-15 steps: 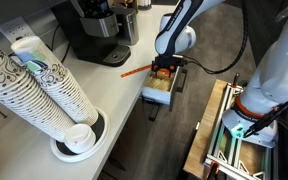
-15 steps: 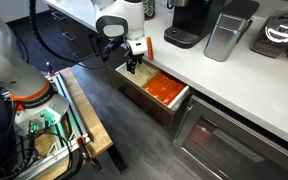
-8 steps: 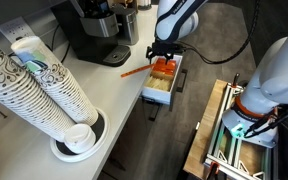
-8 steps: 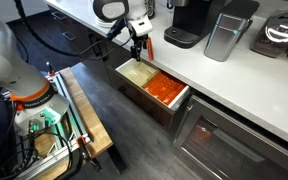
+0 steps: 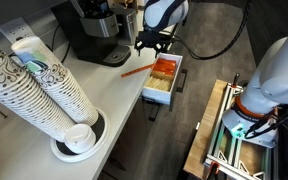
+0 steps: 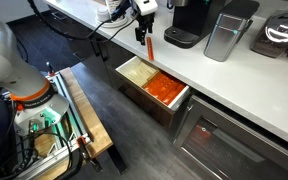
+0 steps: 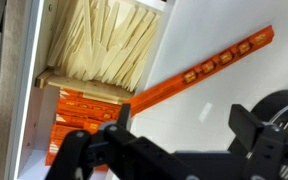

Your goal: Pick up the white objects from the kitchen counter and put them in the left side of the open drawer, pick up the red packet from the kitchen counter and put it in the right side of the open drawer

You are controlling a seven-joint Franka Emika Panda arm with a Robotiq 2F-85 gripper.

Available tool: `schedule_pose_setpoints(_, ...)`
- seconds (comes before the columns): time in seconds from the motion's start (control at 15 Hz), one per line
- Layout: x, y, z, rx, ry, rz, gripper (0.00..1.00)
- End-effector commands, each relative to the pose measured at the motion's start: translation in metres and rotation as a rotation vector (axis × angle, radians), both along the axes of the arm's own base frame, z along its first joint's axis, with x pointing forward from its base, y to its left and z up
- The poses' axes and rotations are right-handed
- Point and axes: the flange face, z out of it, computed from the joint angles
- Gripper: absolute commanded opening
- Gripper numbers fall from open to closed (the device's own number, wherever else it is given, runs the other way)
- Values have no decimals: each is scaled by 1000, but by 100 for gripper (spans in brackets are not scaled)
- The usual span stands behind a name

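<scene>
The red packet (image 7: 199, 70) is a long orange-red stick lying slantwise on the kitchen counter (image 7: 224, 100), beside the open drawer (image 7: 44, 80). It also shows in both exterior views (image 5: 135, 71) (image 6: 150, 47). My gripper (image 7: 184, 125) hangs open over the counter just above the packet, with nothing between its fingers, and is seen in both exterior views (image 5: 149, 43) (image 6: 144, 32). The open drawer (image 5: 162, 82) (image 6: 149, 85) holds pale yellow wooden cutlery (image 7: 104, 45) in one section and orange packets (image 7: 79, 110) in the other. White paper cups show on the counter.
A black coffee machine (image 5: 94, 28) stands at the back of the counter. Tall stacks of paper cups (image 5: 44, 90) lean at its near end. A second coffee maker (image 6: 189, 20) and a metal canister (image 6: 224, 35) stand further along. A wooden cart (image 5: 229, 140) stands on the floor.
My gripper has risen out of the open drawer and moved over the counter, toward the red packet. Its jaws have opened wider.
</scene>
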Motion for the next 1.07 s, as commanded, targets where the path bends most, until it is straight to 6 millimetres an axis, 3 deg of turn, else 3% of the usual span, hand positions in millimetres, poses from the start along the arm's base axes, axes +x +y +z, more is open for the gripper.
schedule_pose_setpoints(0.0, 0, -2, 0, 1, 2, -2, 100)
schedule_pose_setpoints(0.33, 2, 2, -4, 20, 2, -3, 100)
schedule_pose_setpoints(0.67, 16, 24, -32, 138, 8, -92, 100)
schedule_pose_setpoints(1.0, 32, 31, -59, 167, 18, -147, 100)
